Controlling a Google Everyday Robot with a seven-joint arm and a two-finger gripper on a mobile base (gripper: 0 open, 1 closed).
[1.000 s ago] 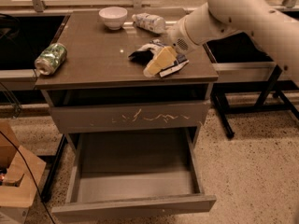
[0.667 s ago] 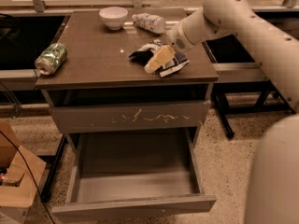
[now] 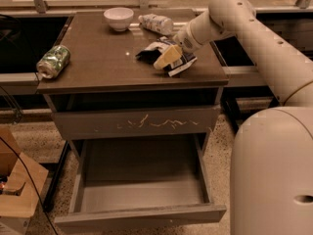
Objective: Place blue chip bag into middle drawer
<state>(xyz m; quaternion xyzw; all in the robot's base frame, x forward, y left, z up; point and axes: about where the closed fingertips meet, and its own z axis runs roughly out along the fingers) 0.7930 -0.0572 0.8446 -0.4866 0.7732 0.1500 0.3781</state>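
Observation:
The blue chip bag (image 3: 180, 60), dark blue and white, lies on the right part of the table top (image 3: 98, 58). My gripper (image 3: 155, 56) is down on the bag's middle. It is open, with a tan finger (image 3: 167, 57) on the bag and the bag's dark end to its left. The bag rests on the table. The middle drawer (image 3: 142, 213) is pulled out below, with a plain grey front and nothing inside.
A white bowl (image 3: 119, 18) and a pale bottle (image 3: 155, 23) stand at the table's back. A green soda can (image 3: 53, 60) lies at the left edge. A shut drawer front with pale scratches (image 3: 142, 123) is above the open drawer. A cardboard box (image 3: 17, 190) is on the floor at the left. My arm's large white body (image 3: 274, 170) fills the lower right.
The gripper has moved across and down at the bag. More of my arm's body has come into view at the lower right.

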